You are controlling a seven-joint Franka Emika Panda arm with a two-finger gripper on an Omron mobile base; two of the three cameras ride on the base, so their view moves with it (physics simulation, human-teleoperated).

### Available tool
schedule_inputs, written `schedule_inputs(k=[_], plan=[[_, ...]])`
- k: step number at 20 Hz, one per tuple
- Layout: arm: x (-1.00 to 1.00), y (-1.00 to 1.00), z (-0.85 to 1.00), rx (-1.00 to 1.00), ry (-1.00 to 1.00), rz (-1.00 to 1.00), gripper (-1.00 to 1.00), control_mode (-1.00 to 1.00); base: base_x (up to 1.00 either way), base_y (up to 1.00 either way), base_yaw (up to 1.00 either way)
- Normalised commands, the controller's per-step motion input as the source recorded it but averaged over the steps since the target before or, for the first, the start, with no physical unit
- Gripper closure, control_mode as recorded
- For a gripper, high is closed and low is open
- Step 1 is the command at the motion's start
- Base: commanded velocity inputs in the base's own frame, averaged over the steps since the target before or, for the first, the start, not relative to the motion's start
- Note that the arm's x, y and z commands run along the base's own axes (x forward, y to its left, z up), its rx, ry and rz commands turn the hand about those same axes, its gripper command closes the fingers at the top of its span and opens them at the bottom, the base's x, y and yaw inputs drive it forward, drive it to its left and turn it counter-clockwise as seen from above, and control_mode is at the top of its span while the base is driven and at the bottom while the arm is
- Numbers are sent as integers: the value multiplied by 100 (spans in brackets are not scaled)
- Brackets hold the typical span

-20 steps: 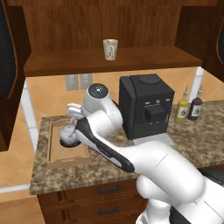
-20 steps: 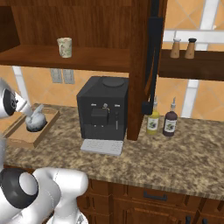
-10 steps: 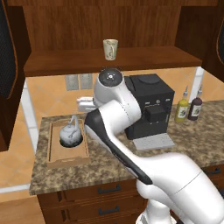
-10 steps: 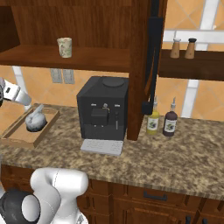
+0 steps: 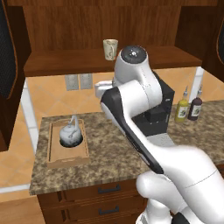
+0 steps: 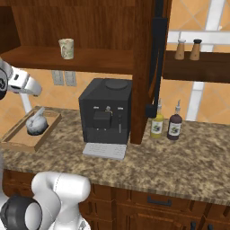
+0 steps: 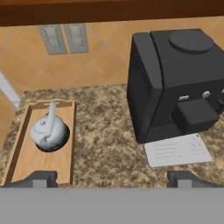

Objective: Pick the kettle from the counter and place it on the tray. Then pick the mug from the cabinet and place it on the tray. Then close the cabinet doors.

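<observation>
Left base view: the white arm stands in front of the black coffee machine (image 5: 159,109) and hides most of it. The cabinet doors (image 5: 9,65) are cut off at both picture edges, swung open. The kettle (image 5: 71,134), squat and silver-grey with its thin handle upright, sits in the far half of the light-wood tray (image 5: 54,148); the near half of the tray is bare. The tray lies at the left end of the speckled table (image 5: 109,153), close to its left edge. The cream mug (image 5: 110,49) stands upright on the cabinet (image 5: 87,26) shelf, well apart from the kettle, with free shelf on both sides.

Right base view: the arm is cut off at the left edge. Kettle and tray lie left of the coffee machine, with open granite between them. Two bottles (image 6: 165,126) stand right of the machine, beside the cabinet's side wall.

Hand view: the jaws (image 7: 111,178) stand wide apart, holding nothing, their dark tips low in the picture well above the table. The tray's near end is hidden behind the gripper. A pale grey mat (image 7: 177,151) lies in front of the machine.
</observation>
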Motion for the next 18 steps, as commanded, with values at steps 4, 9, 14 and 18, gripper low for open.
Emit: schedule_inputs(k=[4, 9, 14, 18], plan=[[14, -39, 8, 0, 1, 0, -100, -100, 0, 0, 0], [3, -14, 17, 0, -4, 6, -100, -100, 0, 0, 0], [1, -12, 66, 0, -23, 11, -100, -100, 0, 0, 0], [12, -22, 59, 0, -20, 6, -100, -100, 0, 0, 0]])
